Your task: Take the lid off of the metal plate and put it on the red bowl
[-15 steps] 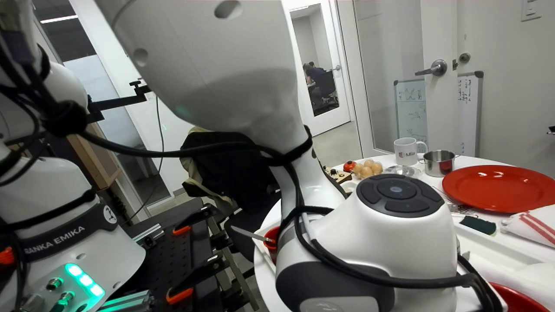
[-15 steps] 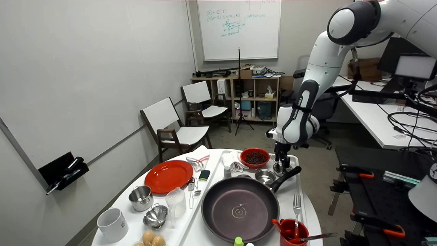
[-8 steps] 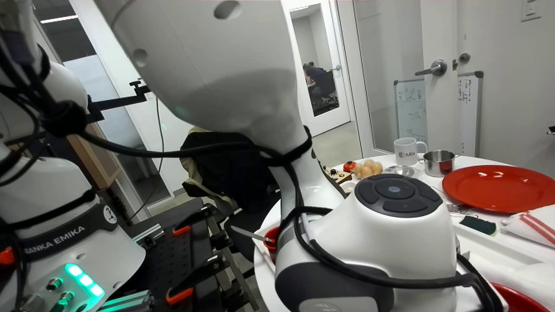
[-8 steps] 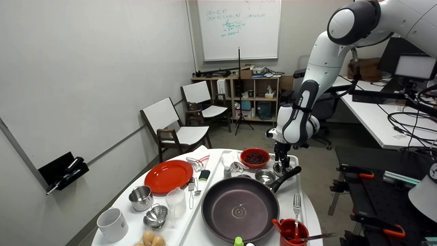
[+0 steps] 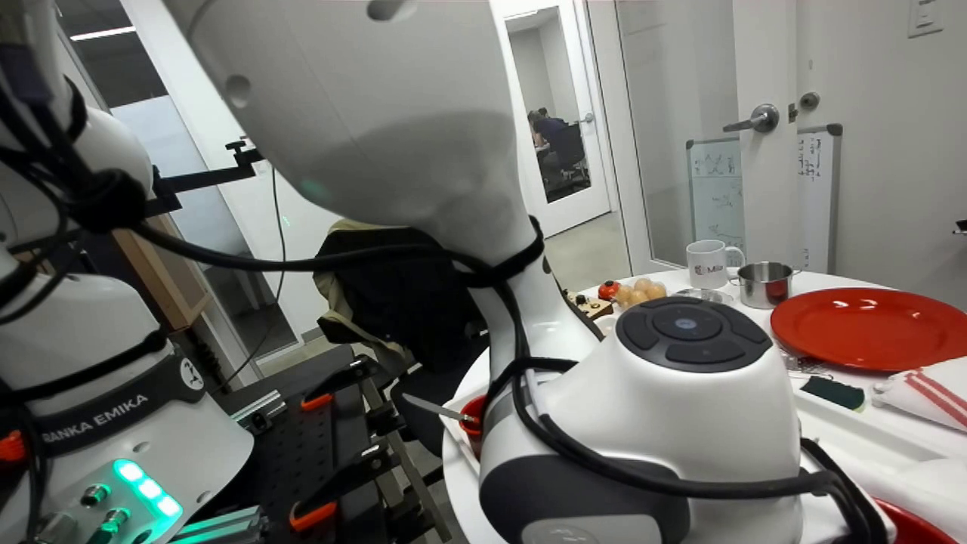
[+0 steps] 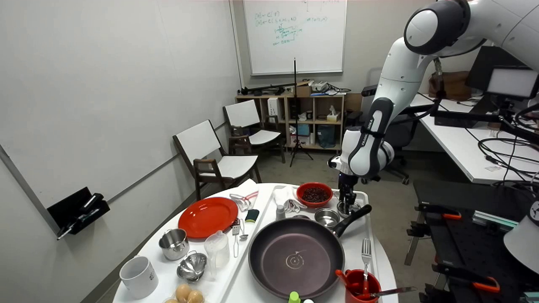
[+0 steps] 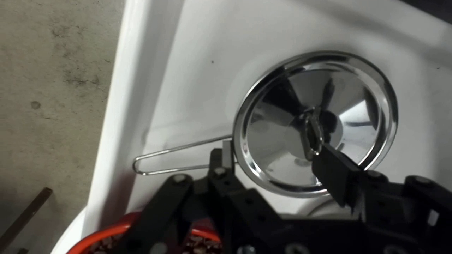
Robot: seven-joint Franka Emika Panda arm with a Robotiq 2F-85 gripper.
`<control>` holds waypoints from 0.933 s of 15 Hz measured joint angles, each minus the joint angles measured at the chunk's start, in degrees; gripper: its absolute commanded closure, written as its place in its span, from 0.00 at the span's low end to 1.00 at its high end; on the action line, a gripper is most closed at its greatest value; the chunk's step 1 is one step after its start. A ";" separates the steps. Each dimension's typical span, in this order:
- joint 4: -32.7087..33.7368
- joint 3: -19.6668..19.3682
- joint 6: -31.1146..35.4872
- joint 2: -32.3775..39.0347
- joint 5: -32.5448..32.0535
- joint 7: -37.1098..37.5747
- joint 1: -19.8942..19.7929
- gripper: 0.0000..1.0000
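Wrist view: gripper [image 7: 272, 154] partly open at the lid [image 7: 287, 134]; handle [image 7: 307, 140] contact unclear.

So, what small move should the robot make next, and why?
Probably nudge the fingers sideways, toward the wrist view's right edge, to centre the loop handle on the lid between them. They stand open there, but the loop handle lines up close to one finger, not the middle of the gap; closing as is might knock it.
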 measured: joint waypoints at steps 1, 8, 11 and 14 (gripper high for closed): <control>-0.07 -0.01 0.01 -0.23 0.00 0.00 0.00 0.78; -1.09 -0.01 0.03 -1.06 0.00 0.00 0.18 1.00; -1.18 -0.02 0.12 -1.11 0.00 0.00 0.18 1.00; -1.29 -0.04 0.37 -1.13 0.00 0.00 0.17 1.00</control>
